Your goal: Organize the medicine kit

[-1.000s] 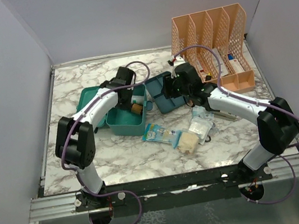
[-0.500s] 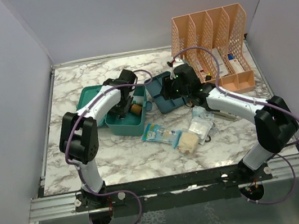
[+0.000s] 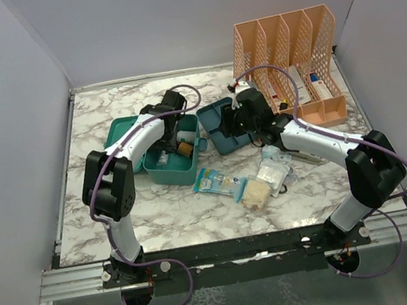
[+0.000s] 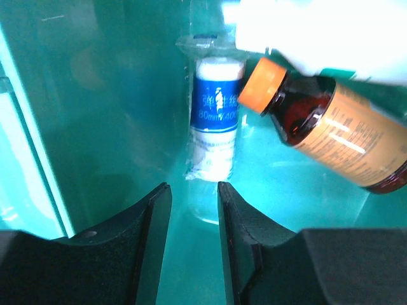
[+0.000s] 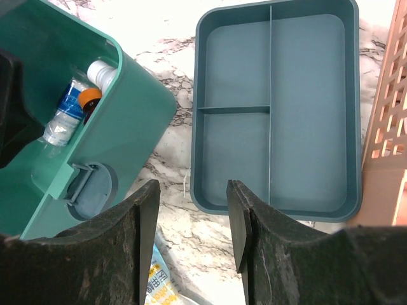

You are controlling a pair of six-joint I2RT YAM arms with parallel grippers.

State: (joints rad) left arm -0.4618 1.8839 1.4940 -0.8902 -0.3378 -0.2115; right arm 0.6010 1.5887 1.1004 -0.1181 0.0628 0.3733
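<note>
**Setting.** White-and-grey marble-patterned tabletop, enclosed by plain pale panels, with your two arms mounted at its near edge.

**Item 1, medicine kit.** Small teal-green plastic box with rounded corners, standing left of centre. Its hinged lid is thrown open on the far-left side.
- Contents: a white gauze roll in clear wrap with a blue label.
- An amber bottle with an orange cap lies on its side just beside the roll.
- A white plastic bottle lies against the amber one.

**Item 2, insert tray.** Darker blue-teal divided insert tray, out of the box, on the table just to its right. It has three compartments, all bare.

**Item 3, loose stock, near the front.**
- Blue-and-white foil packet.
- Beige wrapped pad.
- Clear plastic pouch.

**Item 4.** Tall peach lattice file organizer in the far right corner. It is not part of the kit.

**Left gripper**. Down inside the box, jaws a narrow gap apart and pinching nothing. The gauze roll lies just beyond its tips.

**Right gripper**. Over the insert tray, fingers spread and empty.

**Step in hand.** You appear to be filling the box's lower well.

**Next move.**
- Lift your left arm straight up so it clears the box wall, then fetch the loose stock.
- Seat the tray only after the well is filled.
- Watch the amber bottle, which may roll.
</note>
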